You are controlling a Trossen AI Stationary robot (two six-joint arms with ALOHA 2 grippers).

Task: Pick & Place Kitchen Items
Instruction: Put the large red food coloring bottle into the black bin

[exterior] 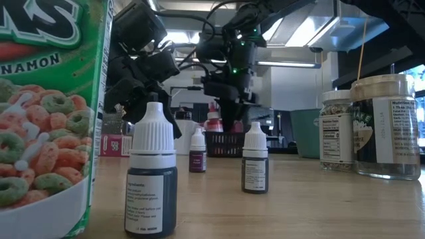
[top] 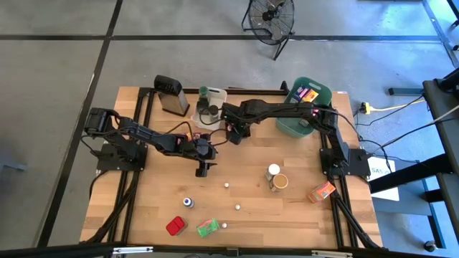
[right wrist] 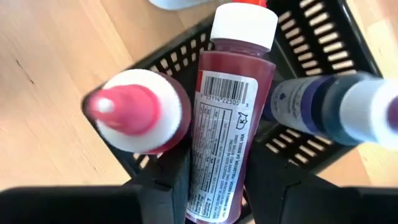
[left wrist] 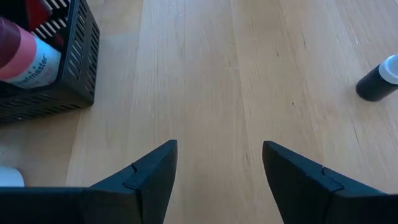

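- Right gripper over the black basket, fingers clamped on a red bottle that hangs above it
- Left gripper hovers over bare table; fingers spread, holding nothing

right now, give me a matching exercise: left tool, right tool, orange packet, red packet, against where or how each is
1 left tool
2 right tool
3 orange packet
4 red packet

a beside the green packet
b shut on the red bottle
c open over the bare table
d alone at the table's right side

Pairs: 1-c, 2-b, 3-d, 4-a
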